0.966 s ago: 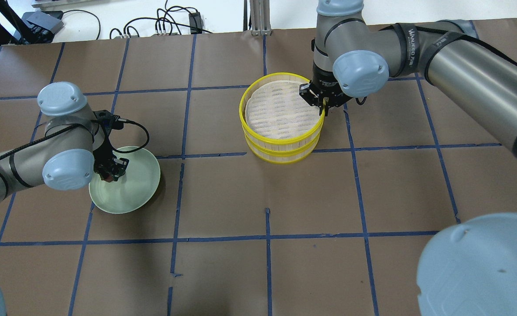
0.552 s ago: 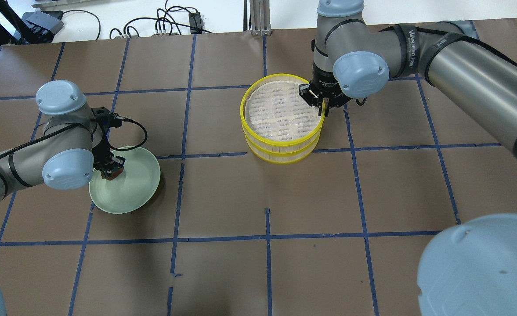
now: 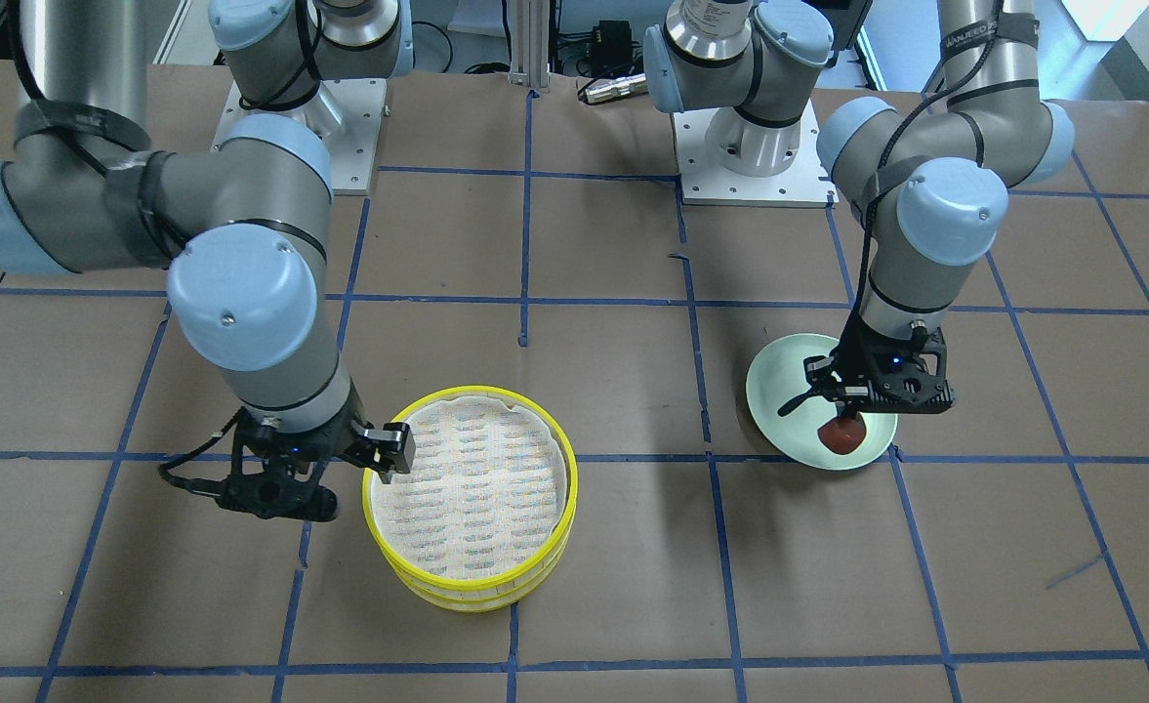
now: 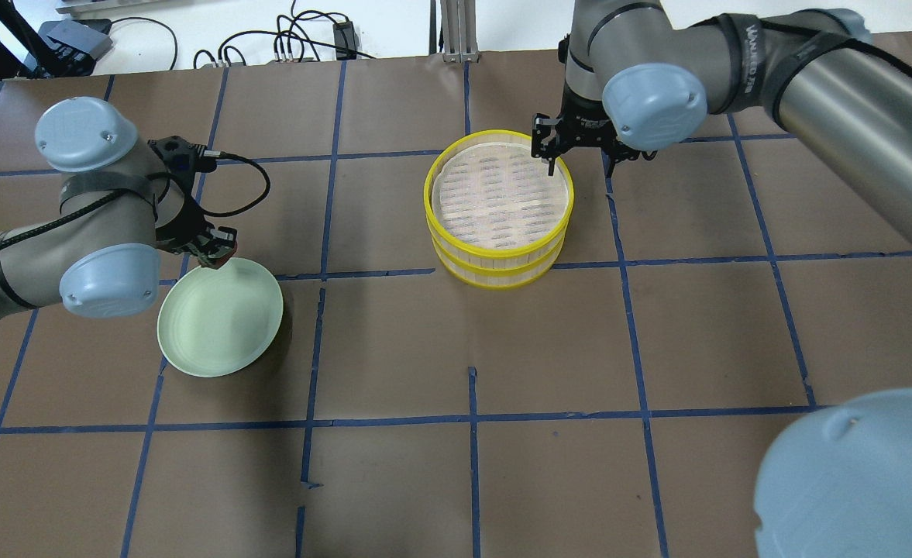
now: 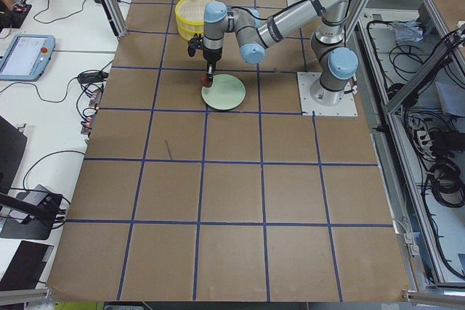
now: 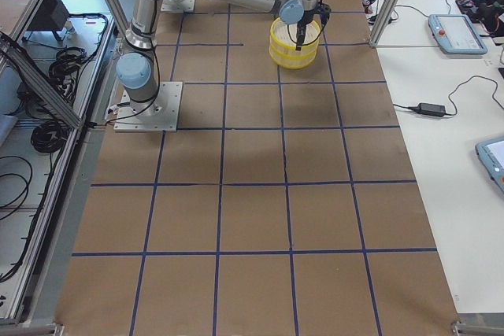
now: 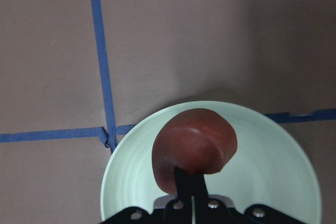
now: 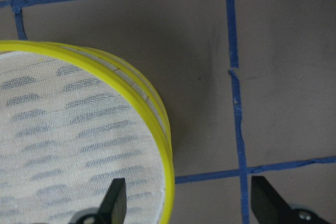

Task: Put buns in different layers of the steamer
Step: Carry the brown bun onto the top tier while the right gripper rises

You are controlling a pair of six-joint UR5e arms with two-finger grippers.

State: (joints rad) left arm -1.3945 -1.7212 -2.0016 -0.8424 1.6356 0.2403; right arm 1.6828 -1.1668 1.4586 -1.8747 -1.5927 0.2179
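My left gripper (image 3: pixel 852 415) is shut on the dark reddish-brown bun (image 3: pixel 841 436) and holds it above the pale green plate (image 3: pixel 779 400). The left wrist view shows the bun (image 7: pixel 194 148) between the fingers, over the plate's (image 7: pixel 273 171) far edge. Two yellow-rimmed steamer trays (image 4: pixel 498 249) stand stacked, and the top mesh liner (image 4: pixel 494 194) is bare. My right gripper (image 4: pixel 552 153) is open and empty above the top tray's far-right rim (image 8: pixel 167 166). One finger is over the liner and the other is outside the rim. The white bun is not in view.
The brown table (image 4: pixel 456 341) carries a grid of blue tape lines. Cables and black boxes (image 4: pixel 76 39) lie beyond the far edge. The right arm's elbow (image 4: pixel 858 473) fills the near right corner of the overhead view.
My left gripper has lifted the brown bun off the plate and moved toward the far edge. My right gripper has risen from the top tray's rim, and the tray now sits level.
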